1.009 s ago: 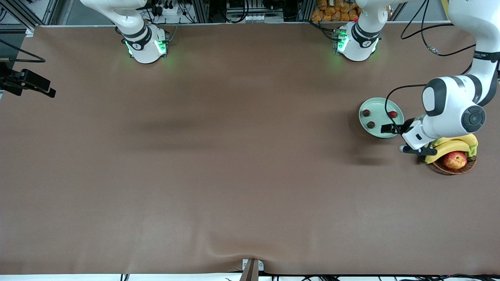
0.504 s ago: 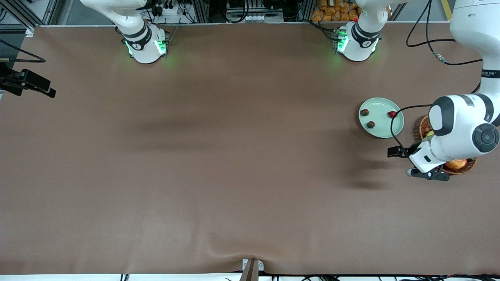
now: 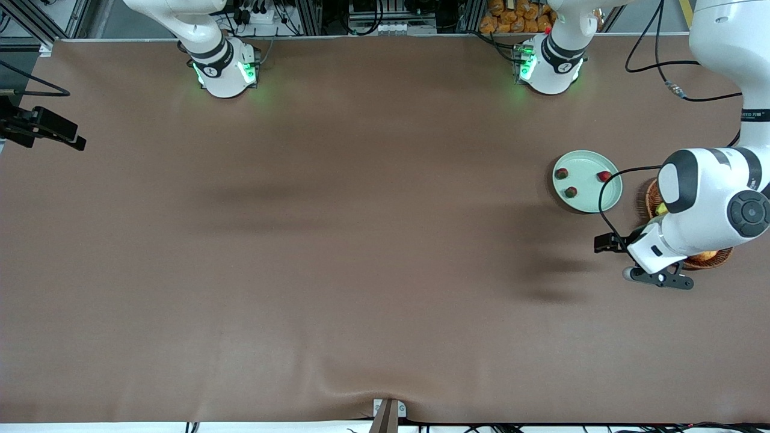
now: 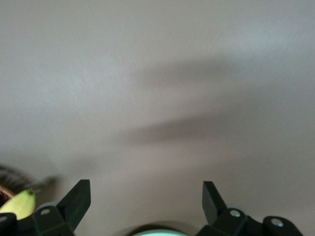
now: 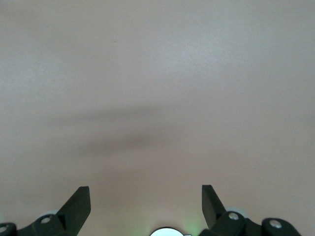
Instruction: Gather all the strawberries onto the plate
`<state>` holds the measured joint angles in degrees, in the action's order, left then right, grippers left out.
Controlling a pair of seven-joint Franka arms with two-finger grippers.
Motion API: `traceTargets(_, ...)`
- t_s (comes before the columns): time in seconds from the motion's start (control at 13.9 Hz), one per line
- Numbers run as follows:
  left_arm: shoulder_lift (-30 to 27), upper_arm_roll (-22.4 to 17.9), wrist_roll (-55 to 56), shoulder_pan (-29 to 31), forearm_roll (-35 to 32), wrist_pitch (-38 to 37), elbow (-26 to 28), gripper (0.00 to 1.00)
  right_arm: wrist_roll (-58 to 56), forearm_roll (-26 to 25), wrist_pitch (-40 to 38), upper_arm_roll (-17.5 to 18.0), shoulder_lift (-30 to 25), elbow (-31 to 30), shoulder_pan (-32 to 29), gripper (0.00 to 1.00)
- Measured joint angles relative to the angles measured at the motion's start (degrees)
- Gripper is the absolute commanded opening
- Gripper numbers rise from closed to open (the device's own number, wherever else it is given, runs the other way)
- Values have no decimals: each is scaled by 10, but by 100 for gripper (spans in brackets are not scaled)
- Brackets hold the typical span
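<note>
The pale mint plate (image 3: 587,162) lies toward the left arm's end of the table. Three small red strawberries rest in it: one (image 3: 561,173), a second (image 3: 571,192) and a third (image 3: 603,176). My left gripper (image 3: 660,280) hangs over bare tablecloth beside the basket, apart from the plate. In the left wrist view it (image 4: 146,189) is open with nothing between its fingers, and a sliver of the plate's rim (image 4: 157,233) shows. My right gripper (image 5: 146,189) is open and empty over bare cloth; the front view shows it at the left edge.
A brown wicker basket (image 3: 719,258) with fruit sits beside the plate, mostly covered by the left arm. A banana tip (image 4: 17,205) shows in the left wrist view. The black thing held above the table at the right arm's end is my right gripper.
The left arm has swung away from the plate's edge to the bare cloth beside the basket, gripper still open. The three strawberries stay in the plate.
</note>
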<state>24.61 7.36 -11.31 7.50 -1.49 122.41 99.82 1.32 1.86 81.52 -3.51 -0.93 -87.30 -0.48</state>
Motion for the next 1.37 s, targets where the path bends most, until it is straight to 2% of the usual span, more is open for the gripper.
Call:
traceTargets(0.22,0,-1,0,-8,0,0,-36,100,0,0,0,0,0,0,0,100)
traceTargets(0.5,-7,-47,0,-67,0,0,-83,100,1,0,5,0,0,0,0,100)
traceTargets(0.79,-41,-61,1,-84,0,-11,-95,100,2,0,13,0,0,0,0,100)
traceTargets(1.01,-85,-67,7,-84,0,-76,-99,100,2,0,13,0,0,0,0,100)
traceTargets(1.37,-198,-67,42,-106,0,-217,-100,100,2,0,13,0,0,1,0,100)
